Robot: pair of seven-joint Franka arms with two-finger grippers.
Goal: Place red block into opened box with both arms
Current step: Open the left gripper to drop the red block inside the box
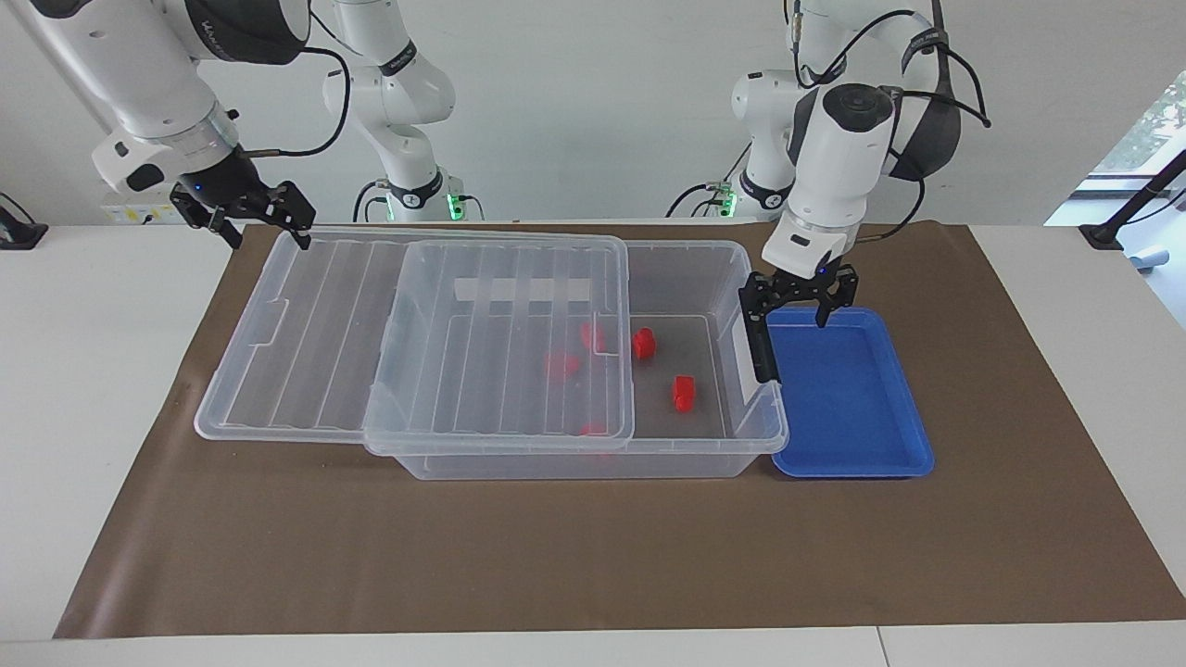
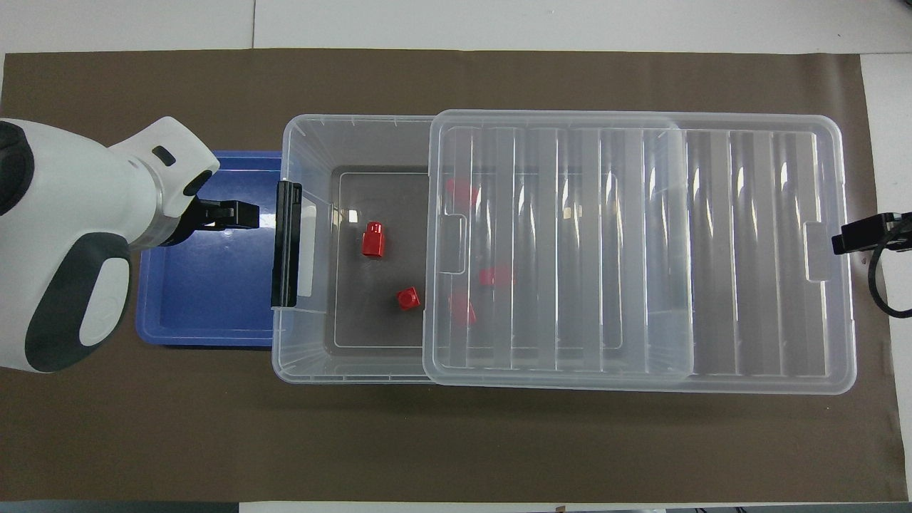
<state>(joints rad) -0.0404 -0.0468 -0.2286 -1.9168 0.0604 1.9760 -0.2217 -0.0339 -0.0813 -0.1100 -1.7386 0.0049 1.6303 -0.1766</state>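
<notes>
A: Where's the block point(image 2: 372, 239)?
B: In the box point(image 1: 704, 257), uncovered end, at nine o'clock overhead.
A: Grippers?
B: Left gripper point(image 1: 798, 298) spread, empty over the tray point(image 1: 889, 463); right gripper point(image 1: 246, 213) at the lid point(image 1: 278, 324), width unclear.

Counted five red blocks point(image 1: 644, 344) in one clear box point(image 1: 741, 445), one ribbed lid point(image 1: 315, 324), one blue tray point(image 1: 852, 398), one brown mat point(image 1: 556, 556), two white arms point(image 1: 834, 157), two end effectors point(image 1: 797, 298)
</notes>
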